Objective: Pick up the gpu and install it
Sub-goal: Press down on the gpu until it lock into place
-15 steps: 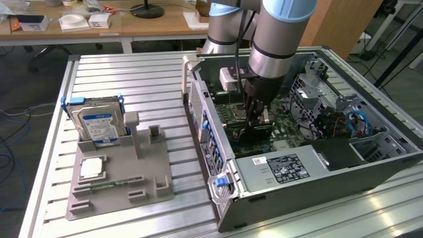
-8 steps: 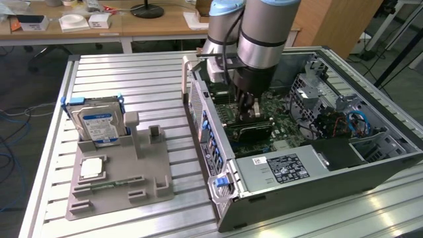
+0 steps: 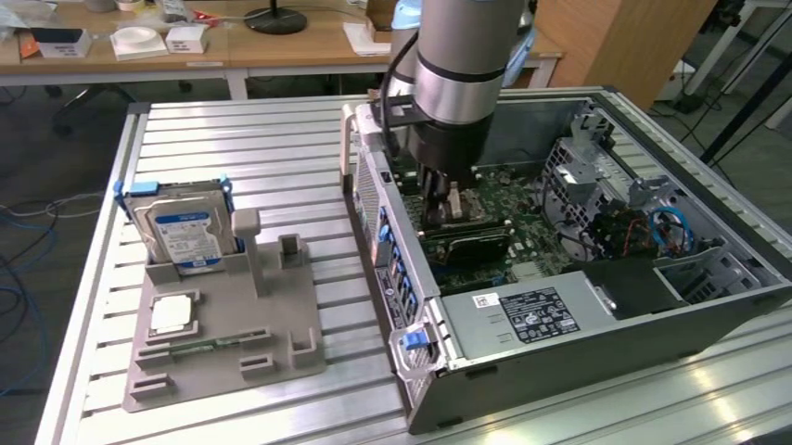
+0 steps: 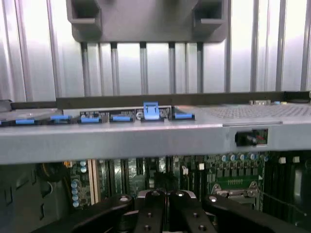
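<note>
one robot arm [image 3: 455, 65] reaches down into one open computer case [image 3: 557, 278]. its gripper [image 3: 436, 218] is low inside the case, and its fingers [image 4: 165, 213] are shut tight together. just below the gripper, at about 5 o'clock from it, lies one dark flat card, the gpu [image 3: 477, 243], down on the green board [image 3: 520, 199]. i cannot tell if the fingers touch the gpu.

at 9 o'clock from the case sits one grey holder tray [image 3: 223, 348]. in it stands one silver hard drive [image 3: 185, 236] with a blue label, at the tray's 12 o'clock end. one small thin green stick [image 3: 204, 345] lies flat near the middle of the tray.

in the wrist view, six blue clips [image 4: 151, 110] sit in a row along the case edge.

everything rests on one table [image 3: 248, 148] made of silver metal bars. behind it, at 12 o'clock, are wooden desks [image 3: 285, 46] with small white boxes [image 3: 139, 42] and one black lamp base [image 3: 274, 20]. blue cables [image 3: 19, 278] lie on the floor at 9 o'clock.
</note>
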Robot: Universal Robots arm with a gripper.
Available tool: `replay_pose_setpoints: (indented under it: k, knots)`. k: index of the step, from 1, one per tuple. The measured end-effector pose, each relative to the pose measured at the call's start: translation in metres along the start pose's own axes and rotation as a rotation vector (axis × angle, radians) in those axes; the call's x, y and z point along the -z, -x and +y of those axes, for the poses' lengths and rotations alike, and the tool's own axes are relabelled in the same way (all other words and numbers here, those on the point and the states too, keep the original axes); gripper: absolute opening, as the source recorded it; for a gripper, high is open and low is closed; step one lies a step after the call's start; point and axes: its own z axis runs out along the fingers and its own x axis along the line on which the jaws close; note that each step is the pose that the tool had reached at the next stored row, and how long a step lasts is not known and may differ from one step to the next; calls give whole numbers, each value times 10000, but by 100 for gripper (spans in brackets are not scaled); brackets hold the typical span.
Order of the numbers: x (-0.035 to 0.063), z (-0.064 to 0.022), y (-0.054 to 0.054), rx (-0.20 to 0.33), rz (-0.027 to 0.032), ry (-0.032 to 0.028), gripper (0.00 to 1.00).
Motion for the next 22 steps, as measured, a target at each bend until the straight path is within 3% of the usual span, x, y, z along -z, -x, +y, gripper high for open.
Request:
replay_pose_setpoints:
  k: [2,3,6,8,18,22]
  knots:
    - [5,5,0,16,0,38,11]
    - [9,5,0,12,5,137,11]
    - [10,5,0,-19,66,687,11]
    - [12,5,0,-36,92,998,11]
    - [15,22,-1,-37,90,1021,11]
    - [15,42,-2,-40,78,1089,11]
